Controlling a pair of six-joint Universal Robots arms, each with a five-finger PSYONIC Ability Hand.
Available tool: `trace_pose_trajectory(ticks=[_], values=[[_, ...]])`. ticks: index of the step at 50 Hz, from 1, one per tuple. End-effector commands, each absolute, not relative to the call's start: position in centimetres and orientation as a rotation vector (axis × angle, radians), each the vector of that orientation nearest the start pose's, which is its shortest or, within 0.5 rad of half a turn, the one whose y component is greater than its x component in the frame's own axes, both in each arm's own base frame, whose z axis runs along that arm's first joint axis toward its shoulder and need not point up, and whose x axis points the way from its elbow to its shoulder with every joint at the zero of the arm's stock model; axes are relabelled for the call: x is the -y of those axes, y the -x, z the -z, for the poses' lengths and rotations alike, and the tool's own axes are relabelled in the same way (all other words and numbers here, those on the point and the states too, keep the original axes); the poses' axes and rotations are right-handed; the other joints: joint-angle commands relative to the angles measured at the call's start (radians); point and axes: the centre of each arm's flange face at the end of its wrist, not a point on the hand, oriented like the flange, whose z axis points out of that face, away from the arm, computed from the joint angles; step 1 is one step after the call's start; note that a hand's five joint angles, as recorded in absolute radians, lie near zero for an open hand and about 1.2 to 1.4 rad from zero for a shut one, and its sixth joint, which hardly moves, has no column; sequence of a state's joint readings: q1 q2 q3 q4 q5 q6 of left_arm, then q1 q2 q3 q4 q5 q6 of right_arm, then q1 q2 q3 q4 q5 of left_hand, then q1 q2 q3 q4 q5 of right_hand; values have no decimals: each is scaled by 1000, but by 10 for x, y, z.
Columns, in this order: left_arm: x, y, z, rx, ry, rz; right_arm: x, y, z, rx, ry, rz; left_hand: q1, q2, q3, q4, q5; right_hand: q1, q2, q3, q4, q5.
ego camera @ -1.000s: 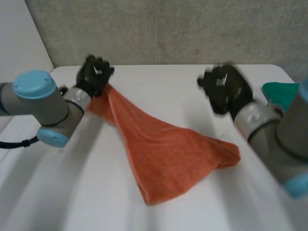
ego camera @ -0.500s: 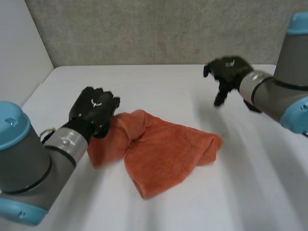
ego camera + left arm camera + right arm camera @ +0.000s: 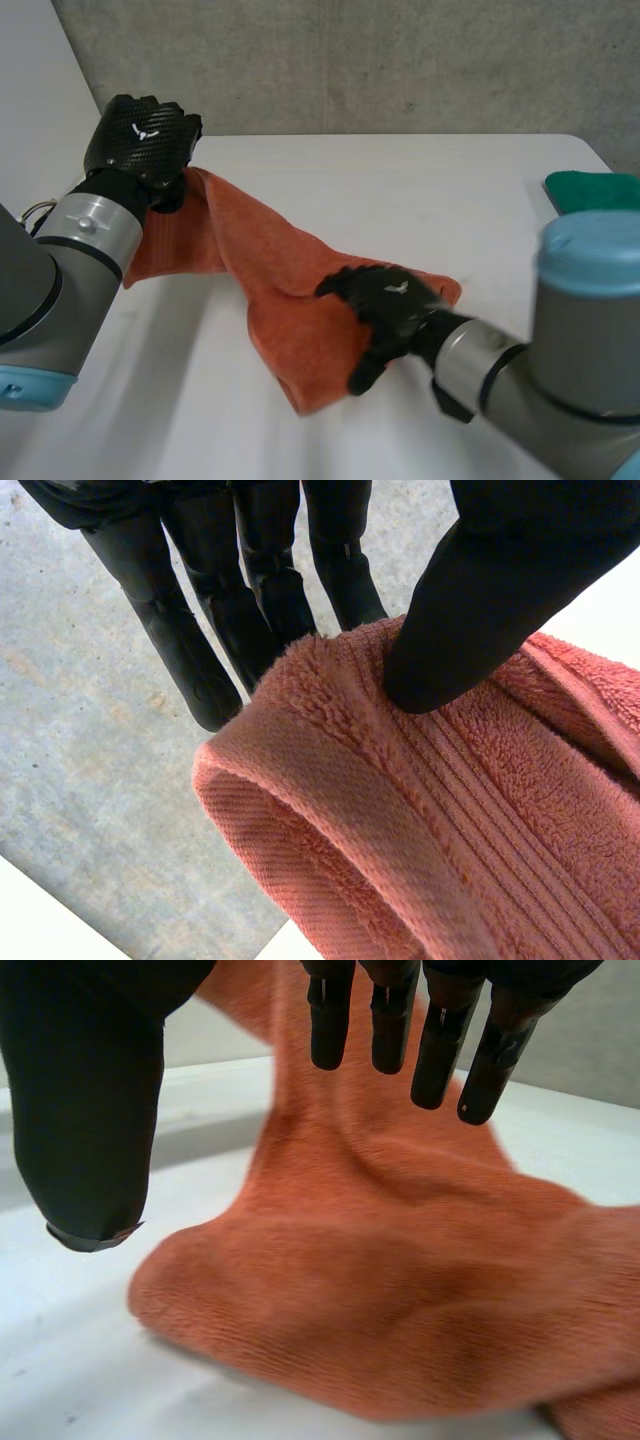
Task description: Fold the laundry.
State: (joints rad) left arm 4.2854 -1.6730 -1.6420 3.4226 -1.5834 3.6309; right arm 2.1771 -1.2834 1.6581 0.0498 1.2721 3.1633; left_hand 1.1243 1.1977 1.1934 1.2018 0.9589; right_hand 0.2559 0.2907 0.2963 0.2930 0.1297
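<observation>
I saw my left hand point(image 3: 140, 140) pinching one end of the orange towel point(image 3: 270, 270), lifted over the table's point(image 3: 400, 190) far left | my right hand point(image 3: 385, 300) was spread wide just over the towel's other end, holding nothing

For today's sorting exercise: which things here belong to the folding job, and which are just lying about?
Job: orange terry towel; left hand, pinching its raised end; right hand, open above it.
Lying about: green cloth at the white table's edge.
</observation>
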Motion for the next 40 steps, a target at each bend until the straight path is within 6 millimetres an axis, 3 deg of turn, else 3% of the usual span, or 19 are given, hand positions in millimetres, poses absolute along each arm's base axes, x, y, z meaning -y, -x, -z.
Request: trace_pose_trajectory(ticks=[1,6,13,17,18,22,29,32,33,35,37,40], values=[[259,260,-281,-1858,-896,2296,151,-344,-156,-2042,953,1224,272,199,203,194,263,167,132,126,130,118],[261,260,-282,-1856,-890,2298,140,-360,-133,-2065,1011,1208,272,199,203,194,263,187,152,147,150,139],[262,259,-283,-1853,-885,2300,147,-367,-119,-2089,1054,1315,272,199,203,194,263,337,302,296,300,288],[263,258,-284,-1852,-881,2299,150,-369,-113,-2076,1109,1362,272,199,203,194,263,498,463,458,461,450],[263,258,-284,-1852,-877,2301,151,-370,-112,-2068,1129,1376,272,199,203,194,263,693,658,653,656,645],[263,257,-285,-1848,-874,2303,158,-371,-114,-2051,1123,1433,272,199,203,194,263,1140,1105,1099,1102,1091],[261,258,-288,-1840,-873,2313,165,-367,-127,-2046,1122,1488,272,199,203,194,263,1140,1106,1100,1103,1092],[260,258,-289,-1840,-873,2313,179,-356,-155,-2028,1130,1583,272,199,203,194,263,1140,1106,1100,1103,1092],[259,257,-289,-1844,-875,2310,191,-346,-179,-2016,1138,1669,272,199,203,194,263,1140,1106,1100,1103,1092],[258,256,-290,-1844,-871,2308,204,-331,-203,-2029,1175,1744,272,199,203,194,263,1140,1106,1100,1103,1092],[257,256,-290,-1846,-874,2304,218,-307,-232,-2069,1290,1812,272,199,203,194,263,1140,1106,1100,1103,1092],[253,254,-284,-1889,-901,2258,228,-288,-255,-2095,1422,1853,272,199,203,194,263,1140,1106,1100,1103,1092]])
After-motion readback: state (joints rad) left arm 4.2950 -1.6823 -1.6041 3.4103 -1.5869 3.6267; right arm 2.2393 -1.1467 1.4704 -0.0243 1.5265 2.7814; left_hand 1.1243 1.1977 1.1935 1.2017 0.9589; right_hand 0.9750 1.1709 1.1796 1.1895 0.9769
